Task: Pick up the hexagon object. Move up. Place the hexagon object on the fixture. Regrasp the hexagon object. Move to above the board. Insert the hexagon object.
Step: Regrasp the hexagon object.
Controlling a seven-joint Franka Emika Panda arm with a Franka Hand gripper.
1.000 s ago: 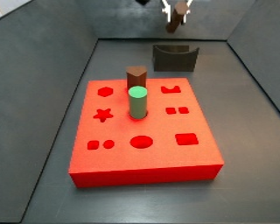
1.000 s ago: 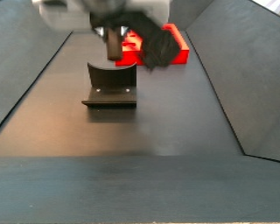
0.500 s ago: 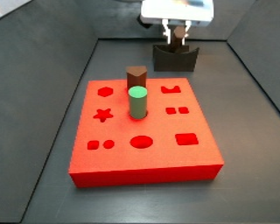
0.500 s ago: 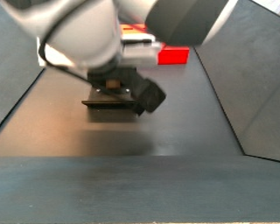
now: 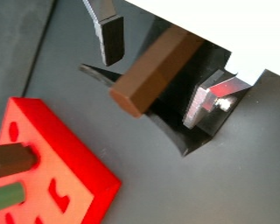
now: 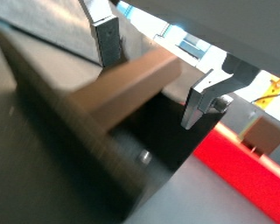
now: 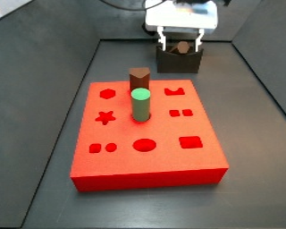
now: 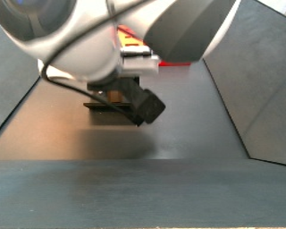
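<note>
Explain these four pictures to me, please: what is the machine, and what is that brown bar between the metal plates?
It is a robot arm with a two-finger gripper. Two cameras ride on its wrist and two stand beside the table. The brown bar is the hexagon object, a faceted peg lying between the open silver fingers, which do not seem to press it. It is at the fixture, a dark bracket at the far end. Nearer lies the board, a red slab with shaped holes, holding a green cylinder and a stouter brown peg.
</note>
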